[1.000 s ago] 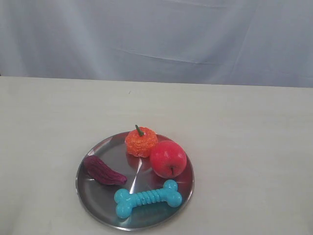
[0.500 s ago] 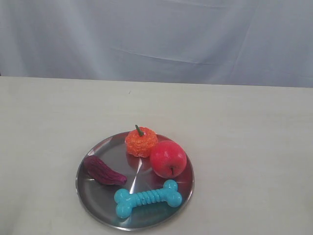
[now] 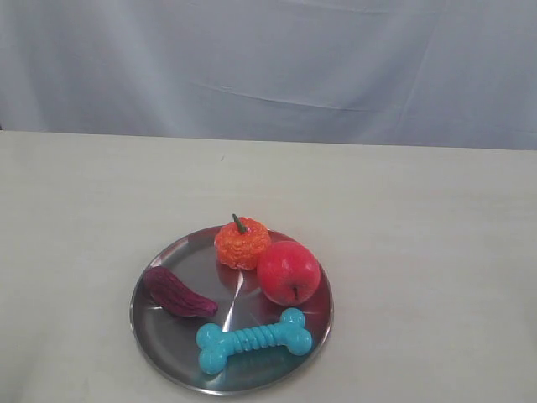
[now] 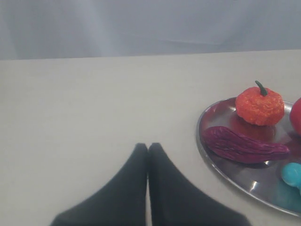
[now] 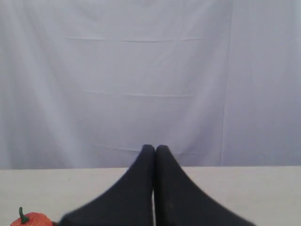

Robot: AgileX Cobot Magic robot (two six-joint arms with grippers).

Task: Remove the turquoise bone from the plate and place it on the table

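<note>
The turquoise bone (image 3: 253,339) lies on the near part of the round silver plate (image 3: 159,336), which rests on the beige table (image 3: 419,252). In the left wrist view one knob of the bone (image 4: 292,174) shows at the picture's edge, on the plate (image 4: 221,165). My left gripper (image 4: 148,146) is shut and empty, over bare table beside the plate. My right gripper (image 5: 155,148) is also shut with nothing in it, raised and facing the backdrop. Neither gripper appears in the exterior view.
Also on the plate are an orange pumpkin toy (image 3: 242,243), a red apple (image 3: 289,272) just behind the bone, and a purple ridged toy (image 3: 178,293). A grey-white cloth (image 3: 268,67) hangs behind the table's far edge.
</note>
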